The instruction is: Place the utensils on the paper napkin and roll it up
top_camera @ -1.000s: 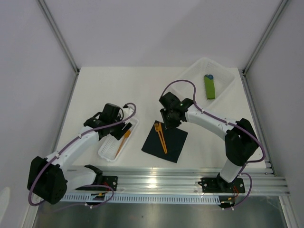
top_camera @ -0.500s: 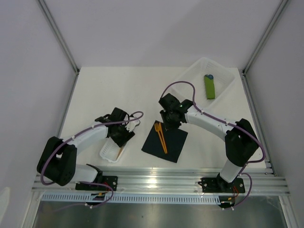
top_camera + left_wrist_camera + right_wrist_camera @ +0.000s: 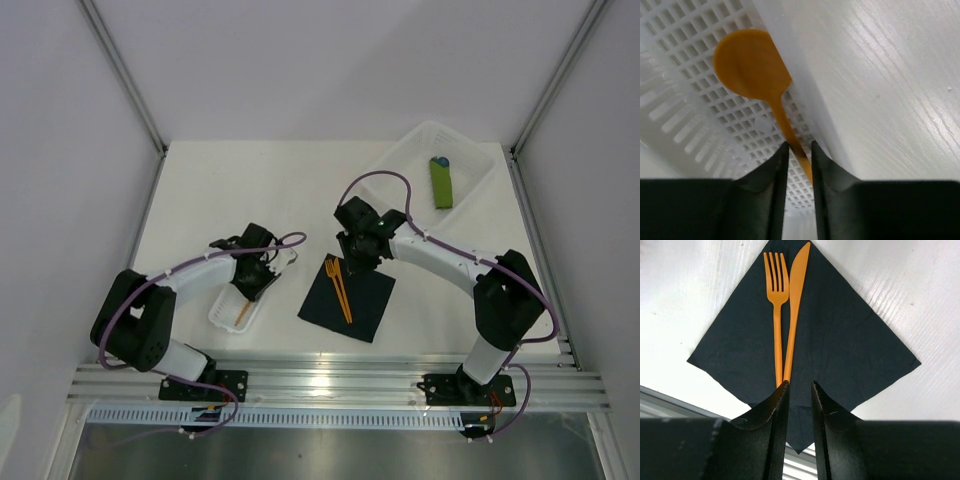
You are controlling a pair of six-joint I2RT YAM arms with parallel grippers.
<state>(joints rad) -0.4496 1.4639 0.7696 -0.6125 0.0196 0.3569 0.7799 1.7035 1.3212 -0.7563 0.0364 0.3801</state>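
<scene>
left gripper (image 3: 799, 150) lowered into tray (image 3: 222, 311), onto spoon (image 3: 757, 75)

A clear bin (image 3: 470, 160) sits at the table's (image 3: 230, 180) far right, holding a green bundle (image 3: 441, 184); a white basket (image 3: 222, 312) lies near its left front.

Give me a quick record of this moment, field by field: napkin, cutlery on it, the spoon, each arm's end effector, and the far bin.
napkin: black paper napkin flat, unrolled
on napkin: orange fork and knife, side by side
spoon: orange spoon lying in white slotted tray
left end effector: in the tray, fingers nearly closed around spoon handle
right end effector: above napkin, fingers narrowly apart, holding nothing visible
far bin: clear bin holding green roll
</scene>
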